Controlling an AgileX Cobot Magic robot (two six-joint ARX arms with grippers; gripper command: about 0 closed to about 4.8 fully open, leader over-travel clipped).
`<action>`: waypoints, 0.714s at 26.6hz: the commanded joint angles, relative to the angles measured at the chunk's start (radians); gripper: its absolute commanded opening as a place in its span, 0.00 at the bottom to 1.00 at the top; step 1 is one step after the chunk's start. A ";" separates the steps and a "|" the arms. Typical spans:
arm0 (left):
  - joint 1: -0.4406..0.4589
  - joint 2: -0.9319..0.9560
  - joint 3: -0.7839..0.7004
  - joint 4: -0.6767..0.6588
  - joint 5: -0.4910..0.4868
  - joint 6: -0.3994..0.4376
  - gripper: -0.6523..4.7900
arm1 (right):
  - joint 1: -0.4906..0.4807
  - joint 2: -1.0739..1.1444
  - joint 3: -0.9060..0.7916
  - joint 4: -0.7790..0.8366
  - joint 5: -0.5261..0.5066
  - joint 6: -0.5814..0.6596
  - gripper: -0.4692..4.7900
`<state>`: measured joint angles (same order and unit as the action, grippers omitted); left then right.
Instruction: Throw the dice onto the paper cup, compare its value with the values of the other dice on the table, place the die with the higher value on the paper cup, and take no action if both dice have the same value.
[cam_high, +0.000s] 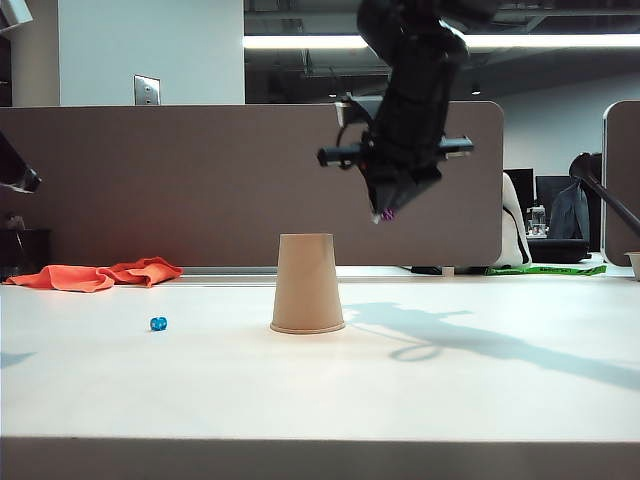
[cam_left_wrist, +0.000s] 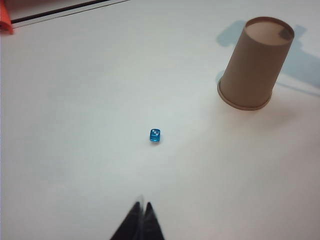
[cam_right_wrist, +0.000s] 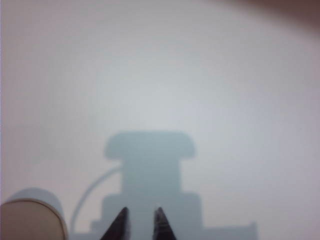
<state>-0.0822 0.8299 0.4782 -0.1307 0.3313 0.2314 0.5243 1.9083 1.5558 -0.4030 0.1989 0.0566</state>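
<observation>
- White matte surface, evenly lit, soft shadows on the right half.
- Brown-grey partition panel right behind the far edge, rounded top corner on the right.
- Second panel of the same kind at far right, gap between the two.
- White wall above the partition at left, metal switch plate on it.
- Long fluorescent strip glowing under a dark open ceiling.
- Crumpled orange cloth at the far left edge.
- Through the gap: dim office, white chair back, dark jacket, green strip.
</observation>
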 joint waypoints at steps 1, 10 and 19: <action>0.001 -0.001 0.003 0.008 0.006 -0.003 0.11 | -0.018 0.008 0.003 -0.032 -0.062 0.005 0.16; 0.001 -0.001 0.003 0.008 0.006 -0.004 0.11 | -0.030 0.027 0.003 -0.060 -0.108 0.005 0.17; 0.001 -0.001 0.003 0.005 0.006 -0.003 0.11 | -0.031 0.071 0.002 -0.038 -0.108 0.005 0.25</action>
<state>-0.0822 0.8303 0.4782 -0.1314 0.3309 0.2310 0.4927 1.9842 1.5551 -0.4595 0.0925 0.0593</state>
